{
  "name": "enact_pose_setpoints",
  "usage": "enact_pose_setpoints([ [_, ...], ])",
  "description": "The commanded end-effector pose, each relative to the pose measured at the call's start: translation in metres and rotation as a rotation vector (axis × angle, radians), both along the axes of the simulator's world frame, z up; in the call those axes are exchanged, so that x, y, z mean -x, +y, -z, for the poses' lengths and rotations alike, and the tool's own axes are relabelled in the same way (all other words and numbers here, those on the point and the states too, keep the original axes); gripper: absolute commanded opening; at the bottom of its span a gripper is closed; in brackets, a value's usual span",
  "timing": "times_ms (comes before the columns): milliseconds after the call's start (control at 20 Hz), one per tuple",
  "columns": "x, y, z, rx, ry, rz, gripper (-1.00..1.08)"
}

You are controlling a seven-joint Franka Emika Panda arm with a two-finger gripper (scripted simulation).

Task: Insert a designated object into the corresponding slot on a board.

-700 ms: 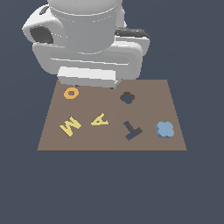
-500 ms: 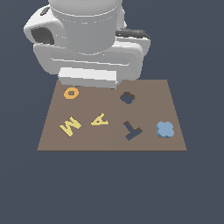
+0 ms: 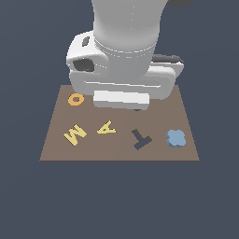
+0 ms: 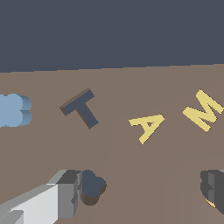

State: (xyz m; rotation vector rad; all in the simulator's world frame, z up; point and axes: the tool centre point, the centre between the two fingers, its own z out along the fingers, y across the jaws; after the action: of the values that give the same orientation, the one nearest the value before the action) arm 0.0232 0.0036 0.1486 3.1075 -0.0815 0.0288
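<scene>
Up above the brown board [image 3: 56,144], the big white arm [image 3: 123,51] hides most of the dark flower-shaped slot [image 4: 93,185]. Only a tiny bit peeks out in the exterior view. The gripper [image 4: 142,188] is open wide with nothing in it, its fingers [image 4: 70,192] cut off at the edge. The blue piece [image 3: 176,138] lies flat near the board's corner, beside the dark T [image 3: 141,138], well apart from the slot.

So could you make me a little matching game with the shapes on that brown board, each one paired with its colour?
Things:
1. lobed piece
2. letter M
3. ring-shaped O
4. T shape

Colours:
a. orange
b. dark navy
c. light blue
d. yellow

Pairs: 1-c, 2-d, 3-a, 4-b
</scene>
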Motion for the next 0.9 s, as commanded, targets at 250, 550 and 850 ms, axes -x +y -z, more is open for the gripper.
enact_pose_setpoints([
  [250,-0.021,0.067,0.039,-0.014,0.008,-0.009,1.0],
  [550,-0.039,0.122,0.07,-0.024,0.013,-0.016,1.0],
  [850,-0.051,0.156,0.088,-0.03,0.016,-0.02,1.0],
])
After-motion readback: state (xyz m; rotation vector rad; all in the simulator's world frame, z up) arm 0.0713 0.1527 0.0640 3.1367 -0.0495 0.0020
